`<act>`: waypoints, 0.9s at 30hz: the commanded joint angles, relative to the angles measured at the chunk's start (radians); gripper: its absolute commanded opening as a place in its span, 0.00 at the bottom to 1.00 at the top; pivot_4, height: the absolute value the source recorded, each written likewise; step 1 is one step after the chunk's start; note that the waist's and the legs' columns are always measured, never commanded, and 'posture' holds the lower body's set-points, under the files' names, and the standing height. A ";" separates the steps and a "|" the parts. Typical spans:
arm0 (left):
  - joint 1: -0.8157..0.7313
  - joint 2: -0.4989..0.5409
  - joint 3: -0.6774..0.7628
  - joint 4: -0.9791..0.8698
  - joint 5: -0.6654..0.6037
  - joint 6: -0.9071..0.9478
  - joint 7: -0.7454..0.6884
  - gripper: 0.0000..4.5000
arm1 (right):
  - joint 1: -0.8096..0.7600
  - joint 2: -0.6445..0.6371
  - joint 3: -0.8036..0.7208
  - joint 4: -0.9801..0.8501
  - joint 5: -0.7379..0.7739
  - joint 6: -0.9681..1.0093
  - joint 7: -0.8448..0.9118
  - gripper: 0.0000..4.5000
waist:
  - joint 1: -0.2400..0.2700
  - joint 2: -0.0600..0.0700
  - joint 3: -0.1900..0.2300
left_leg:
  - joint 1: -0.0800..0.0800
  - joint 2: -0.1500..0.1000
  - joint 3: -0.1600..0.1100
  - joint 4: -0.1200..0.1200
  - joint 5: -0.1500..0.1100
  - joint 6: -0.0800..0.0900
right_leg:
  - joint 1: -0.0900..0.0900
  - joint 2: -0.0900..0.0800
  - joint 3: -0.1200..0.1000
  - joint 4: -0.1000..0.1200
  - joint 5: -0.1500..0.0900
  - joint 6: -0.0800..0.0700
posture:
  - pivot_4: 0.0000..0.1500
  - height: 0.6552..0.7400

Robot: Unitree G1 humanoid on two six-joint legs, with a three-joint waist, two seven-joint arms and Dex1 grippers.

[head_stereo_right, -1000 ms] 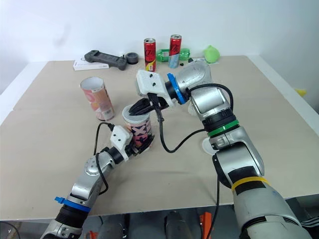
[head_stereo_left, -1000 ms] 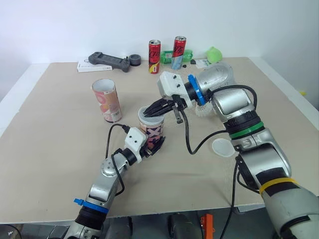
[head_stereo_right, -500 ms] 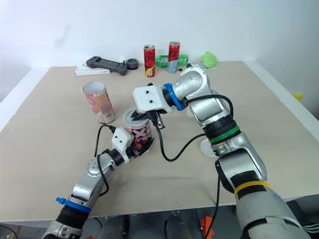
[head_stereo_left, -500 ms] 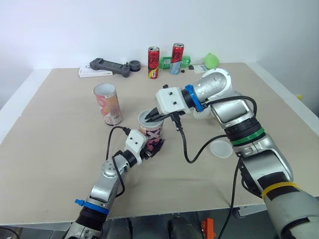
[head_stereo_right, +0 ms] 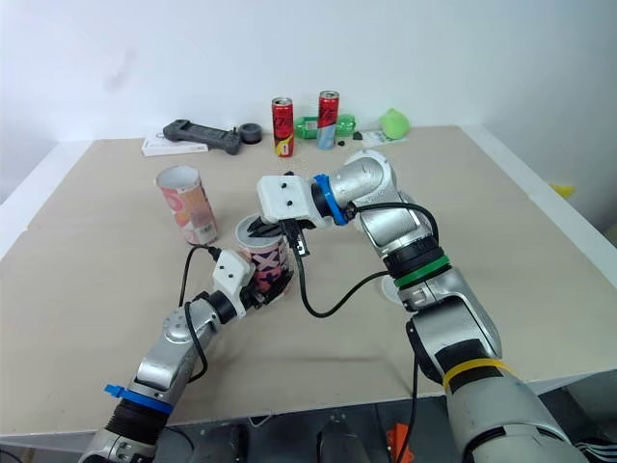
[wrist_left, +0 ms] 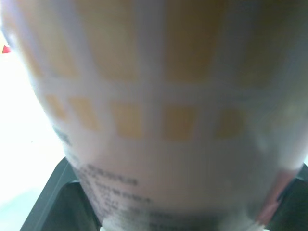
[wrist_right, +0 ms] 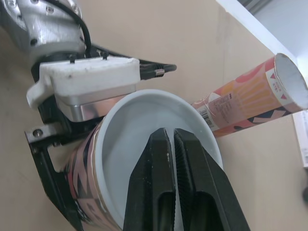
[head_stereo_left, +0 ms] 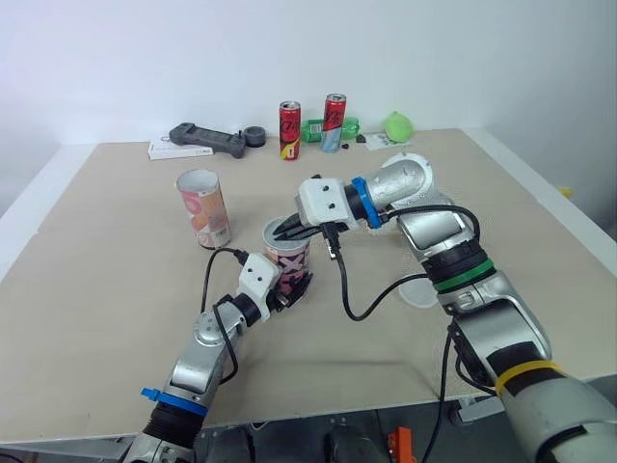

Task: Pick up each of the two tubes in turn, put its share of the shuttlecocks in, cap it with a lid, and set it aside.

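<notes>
Capping step, hazards: the white round lid sits across the mouth of the pink-and-black patterned cardboard tube. If the push lands off-centre, one edge may seat while the other rides up, and the lid could spring loose when the tube is set aside. A hard or slanted push could also drive the tube down through the left gripper or tip it over. Lifting the right gripper away may drag a loosely seated lid with it.

Right arm: reaches in from the right, forearm bent across the middle of the beige worktop, wrist turned leftward. Its gripper has both fingers pressed together, holding nothing, with the tips on or just over the lid's middle.

Left arm: extends from the near edge toward the far side, its gripper clamped on the lower wall of the patterned tube.

Location: the patterned tube stands roughly upright at mid-worktop; whether its base touches cannot be told. The pink-and-orange open-topped tube stands apart, left and slightly farther. A spare white round lid lies right, partly behind the right forearm.
</notes>
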 commanded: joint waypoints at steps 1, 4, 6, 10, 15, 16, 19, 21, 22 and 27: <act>-0.011 0.003 -0.019 -0.013 0.015 -0.004 -0.010 0.73 | 0.113 0.015 0.137 0.100 -0.059 0.035 0.074 0.04 | 0.000 0.000 -0.001 | 0.000 0.000 0.000 -0.001 0.000 0.000 | 0.000 0.000 0.000 0.000 0.000 0.000 | 1.00 1.00; -0.011 0.004 -0.018 -0.013 0.015 -0.005 -0.010 0.73 | 0.117 0.014 0.140 0.104 -0.064 0.029 0.072 0.04 | 0.000 0.000 -0.002 | 0.002 0.000 0.000 -0.001 -0.001 0.000 | 0.001 0.000 0.000 0.000 -0.001 0.000 | 1.00 1.00; -0.012 0.004 -0.018 -0.012 0.015 -0.006 -0.009 0.73 | 0.115 0.014 0.140 0.105 -0.066 0.028 0.071 0.04 | 0.000 0.000 -0.003 | 0.004 0.000 0.000 -0.001 -0.002 0.000 | 0.002 0.000 0.000 -0.001 -0.002 0.000 | 1.00 1.00; -0.011 0.005 -0.018 -0.013 0.015 -0.007 -0.009 0.73 | 0.076 0.015 0.091 0.088 -0.020 0.060 0.075 0.04 | 0.000 0.000 -0.003 | 0.004 0.000 -0.001 -0.001 -0.002 -0.001 | 0.002 0.000 0.000 -0.001 -0.002 0.000 | 1.00 1.00; -0.007 0.008 -0.019 -0.017 0.012 -0.011 -0.014 0.73 | 0.022 -0.014 -0.066 -0.002 0.147 0.223 0.080 0.04 | 0.004 -0.002 0.004 | 0.003 -0.001 -0.002 -0.002 -0.003 -0.001 | 0.001 0.000 0.000 -0.002 -0.002 0.000 | 1.00 1.00; -0.007 0.009 -0.019 -0.017 0.011 -0.013 -0.017 0.73 | 0.021 -0.020 -0.102 -0.031 0.192 0.272 0.082 0.04 | 0.005 -0.002 0.004 | -0.001 -0.001 -0.004 -0.002 -0.003 -0.001 | -0.001 0.000 -0.001 -0.003 -0.002 0.000 | 1.00 1.00; -0.010 0.012 -0.020 -0.016 0.006 -0.016 -0.034 0.73 | 0.027 -0.038 -0.208 -0.111 0.317 0.413 0.050 0.04 | 0.011 -0.002 0.006 | -0.012 -0.002 -0.005 -0.002 -0.002 0.001 | -0.010 0.000 -0.002 -0.003 -0.003 -0.001 | 1.00 1.00; -0.019 0.014 -0.014 -0.014 -0.004 -0.019 -0.047 0.73 | 0.062 -0.060 -0.287 -0.186 0.404 0.518 0.011 0.19 | 0.020 -0.002 0.010 | -0.025 -0.003 -0.007 -0.002 -0.001 0.002 | -0.016 0.001 -0.001 -0.003 0.001 -0.006 | 1.00 1.00; -0.026 0.017 -0.009 -0.011 -0.012 -0.020 -0.056 0.73 | 0.101 -0.074 -0.341 -0.246 0.465 0.592 -0.024 0.29 | 0.024 -0.001 0.012 | -0.027 -0.004 -0.008 -0.002 -0.001 0.003 | -0.018 0.002 -0.001 -0.003 0.001 -0.007 | 1.00 1.00; -0.045 0.040 0.005 -0.005 -0.049 -0.021 -0.109 0.73 | 0.311 -0.094 -0.477 -0.489 0.624 0.775 -0.198 0.77 | 0.028 -0.001 0.015 | -0.028 -0.004 -0.012 -0.003 -0.008 0.008 | -0.016 0.003 -0.002 -0.003 -0.004 -0.004 | 1.00 1.00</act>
